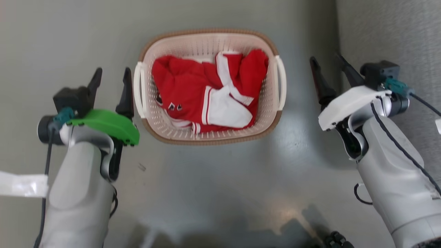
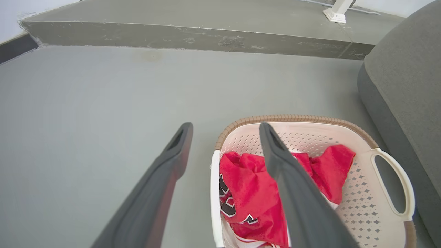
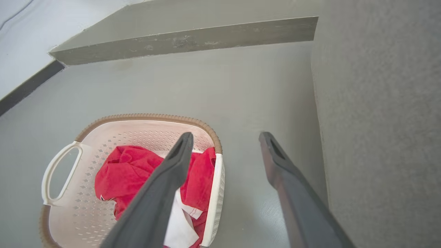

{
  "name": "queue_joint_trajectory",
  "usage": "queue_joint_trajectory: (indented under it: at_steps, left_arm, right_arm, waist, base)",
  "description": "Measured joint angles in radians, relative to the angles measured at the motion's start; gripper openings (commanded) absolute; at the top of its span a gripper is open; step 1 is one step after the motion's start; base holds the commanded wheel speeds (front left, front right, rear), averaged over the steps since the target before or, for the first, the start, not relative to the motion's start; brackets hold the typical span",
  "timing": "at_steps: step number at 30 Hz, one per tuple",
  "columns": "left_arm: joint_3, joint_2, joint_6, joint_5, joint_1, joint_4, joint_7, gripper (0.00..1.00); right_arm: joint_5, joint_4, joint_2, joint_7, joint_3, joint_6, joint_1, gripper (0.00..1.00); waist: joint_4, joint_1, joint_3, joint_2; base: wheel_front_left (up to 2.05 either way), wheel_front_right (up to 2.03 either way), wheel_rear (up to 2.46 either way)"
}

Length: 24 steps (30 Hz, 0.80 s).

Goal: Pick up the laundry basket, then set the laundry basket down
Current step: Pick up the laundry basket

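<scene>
Head view: the laundry basket (image 1: 203, 43) is sitting on the grey floor (image 1: 213, 193), between the two grippers.
Contents: a red-and-white garment (image 1: 193, 82) is lying inside.
Left gripper (image 1: 113, 74): hovering just left of the basket, jaws spread, gripping nothing.
Right gripper (image 1: 326, 62): hovering near the basket's right side, not touching, jaws spread, empty.

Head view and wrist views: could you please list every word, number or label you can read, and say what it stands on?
Nothing can be read in full.
Red garment in the basket: black, white-edged characters on a crumpled fold, cut off and unreadable.
White strip at the head view's left edge: no print that can be made out.
</scene>
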Motion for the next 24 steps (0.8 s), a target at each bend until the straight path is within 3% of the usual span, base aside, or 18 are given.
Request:
queue_joint_trajectory:
  at_steps: [24]
  left_arm:
    - [-0.011,-0.011,-0.014,-0.038,-0.325,0.256,0.081,1.00]
  right_arm:
    - [-0.008,0.243,0.036,0.048,0.072,0.017,-0.280,1.00]
  waist:
    - [0.025,0.0000,0.302,0.0000]
  base:
    - [0.00,0.00,0.00]
